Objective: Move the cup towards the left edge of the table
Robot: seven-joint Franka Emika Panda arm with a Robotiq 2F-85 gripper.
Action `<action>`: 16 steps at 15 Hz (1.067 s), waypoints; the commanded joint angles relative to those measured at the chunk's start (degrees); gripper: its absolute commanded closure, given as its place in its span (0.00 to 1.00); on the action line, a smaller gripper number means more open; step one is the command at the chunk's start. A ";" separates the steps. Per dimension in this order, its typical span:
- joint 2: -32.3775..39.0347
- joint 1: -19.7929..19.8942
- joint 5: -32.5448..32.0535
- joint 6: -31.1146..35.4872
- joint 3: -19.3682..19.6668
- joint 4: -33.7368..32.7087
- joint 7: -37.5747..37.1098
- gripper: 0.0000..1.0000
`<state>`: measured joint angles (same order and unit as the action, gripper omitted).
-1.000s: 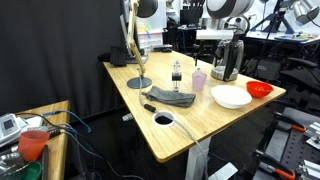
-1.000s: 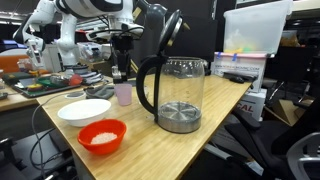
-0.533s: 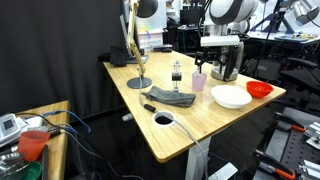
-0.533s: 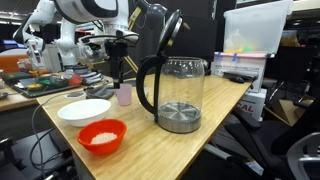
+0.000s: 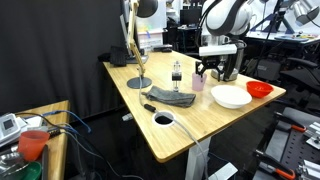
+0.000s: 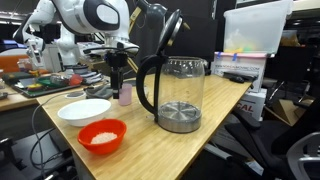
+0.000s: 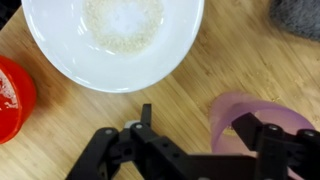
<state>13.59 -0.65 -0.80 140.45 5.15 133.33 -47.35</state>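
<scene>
The cup (image 5: 198, 81) is a small pale pink-lavender tumbler standing upright on the light wood table (image 5: 190, 130), in front of the steel kettle. It also shows in an exterior view (image 6: 124, 95) and in the wrist view (image 7: 262, 116). My gripper (image 5: 205, 68) is just above the cup and is open. In the wrist view, the gripper (image 7: 195, 125) has one finger over the cup's mouth and the other outside it over bare wood. The cup's near wall lies between the fingers, with no grip visible.
A white bowl (image 5: 231, 96) and a red bowl (image 5: 259, 89) sit beside the cup. The kettle (image 6: 178, 95) stands close behind it. A grey cloth (image 5: 172, 97), a small bottle (image 5: 176, 72) and a lamp base (image 5: 139, 82) lie further along the table.
My gripper has come down to just over the cup. The cup and the other things have not moved.
</scene>
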 commanded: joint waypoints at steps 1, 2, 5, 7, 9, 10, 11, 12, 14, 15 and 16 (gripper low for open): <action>2.15 -0.45 -0.03 1.56 0.46 -1.73 0.33 0.47; 2.54 -0.49 0.05 1.99 0.53 -2.04 0.36 0.55; 3.09 -0.60 0.29 2.27 0.59 -2.91 0.45 0.76; 2.90 -0.70 0.21 2.72 0.65 -3.08 0.16 0.88; 2.77 -0.64 0.50 3.22 0.65 -3.34 0.01 0.99; 2.82 -0.59 0.65 3.43 0.62 -3.48 0.07 1.00; 2.83 -0.59 0.78 3.81 0.62 -3.78 0.05 1.00; 2.67 -0.55 0.91 3.91 0.56 -4.10 0.18 0.99; 2.12 -0.30 1.60 4.18 0.35 -4.05 0.82 0.99; 1.36 -0.26 1.75 3.80 0.37 -4.07 0.88 0.99; 0.48 -0.13 2.14 3.28 0.24 -4.01 1.26 0.99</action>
<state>15.68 -0.73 -0.43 144.09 5.29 129.45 -47.41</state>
